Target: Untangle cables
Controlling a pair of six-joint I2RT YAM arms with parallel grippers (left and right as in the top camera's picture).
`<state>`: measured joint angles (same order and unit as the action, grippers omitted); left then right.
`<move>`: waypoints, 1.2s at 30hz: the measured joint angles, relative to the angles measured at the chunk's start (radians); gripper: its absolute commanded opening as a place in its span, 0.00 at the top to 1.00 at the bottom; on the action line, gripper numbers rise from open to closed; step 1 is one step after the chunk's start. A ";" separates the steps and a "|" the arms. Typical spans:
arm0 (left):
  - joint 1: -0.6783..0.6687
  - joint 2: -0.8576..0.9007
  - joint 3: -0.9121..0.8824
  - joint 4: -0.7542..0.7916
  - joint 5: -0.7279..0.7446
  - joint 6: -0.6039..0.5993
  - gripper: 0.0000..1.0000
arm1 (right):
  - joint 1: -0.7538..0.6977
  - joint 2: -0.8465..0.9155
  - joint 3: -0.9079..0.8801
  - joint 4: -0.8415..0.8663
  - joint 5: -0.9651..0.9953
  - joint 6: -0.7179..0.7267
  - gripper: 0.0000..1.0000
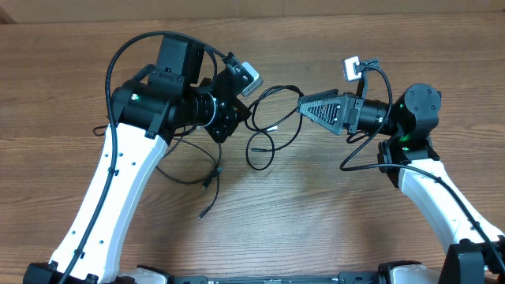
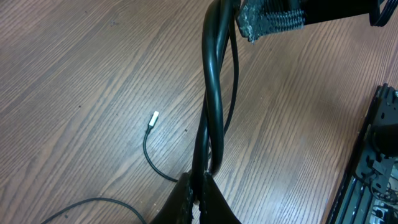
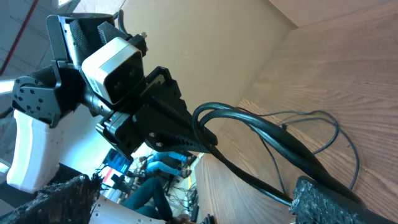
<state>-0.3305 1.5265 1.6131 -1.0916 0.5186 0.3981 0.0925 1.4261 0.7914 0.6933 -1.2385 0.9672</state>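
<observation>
- Cables: thin black cords, partly raised between the two arms, the rest trailing loose over the wooden tabletop.
- Left claw: pressed together, pinching the cables.
- Right claw: open and empty, near the same cables.
- Small white plug end: resting on the tabletop, apart from both claws.

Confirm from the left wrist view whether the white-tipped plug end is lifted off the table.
No. The white-tipped plug end lies flat on the wooden table, apart from the cables held in the left hand.
</observation>
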 measured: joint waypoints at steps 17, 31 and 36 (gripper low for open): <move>0.028 0.000 0.000 0.083 0.000 -0.200 0.96 | 0.000 0.000 0.000 0.000 0.000 -0.025 0.00; 0.175 0.000 0.000 0.128 0.206 -0.344 0.96 | 0.000 0.000 0.000 -0.389 0.100 -0.266 0.00; 0.176 0.000 0.000 0.152 0.297 -0.348 0.96 | 0.001 0.003 0.000 -0.422 0.168 -0.331 0.01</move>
<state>-0.1547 1.5265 1.6131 -0.9398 0.8154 0.0502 0.0933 1.4292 0.7918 0.2714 -1.0706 0.6365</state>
